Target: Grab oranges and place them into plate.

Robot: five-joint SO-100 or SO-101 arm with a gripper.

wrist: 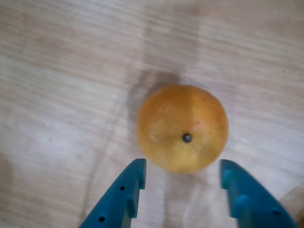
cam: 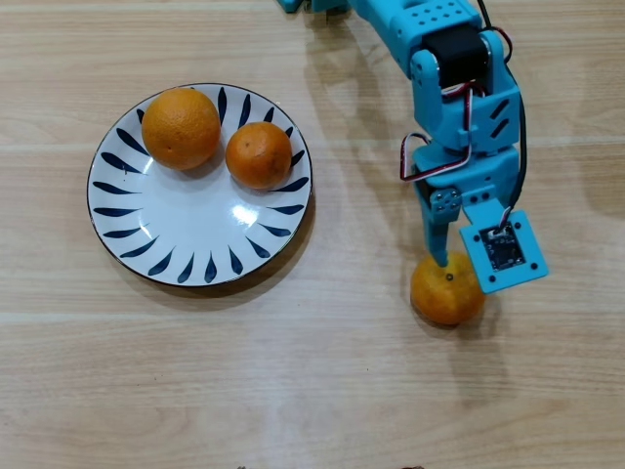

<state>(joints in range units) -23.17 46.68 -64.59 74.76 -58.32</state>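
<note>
wooden surface (cam: 293,391) was noted under everything. plate (cam: 186,239) held the larger orange (cam: 181,128) and the darker orange (cam: 259,154). yellower orange (wrist: 183,128) lay well apart on the surface, below fingers (wrist: 130,190) slightly apart, untouching.

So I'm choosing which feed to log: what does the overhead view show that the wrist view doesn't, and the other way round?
Only the overhead view shows the plate with two oranges on it, the larger one and the smaller darker one, plus the blue arm. Only the wrist view shows the claw open, its fingers above the near edge of the yellower orange, and that orange's stem dot clearly. Both show that orange on the wooden table.
</note>
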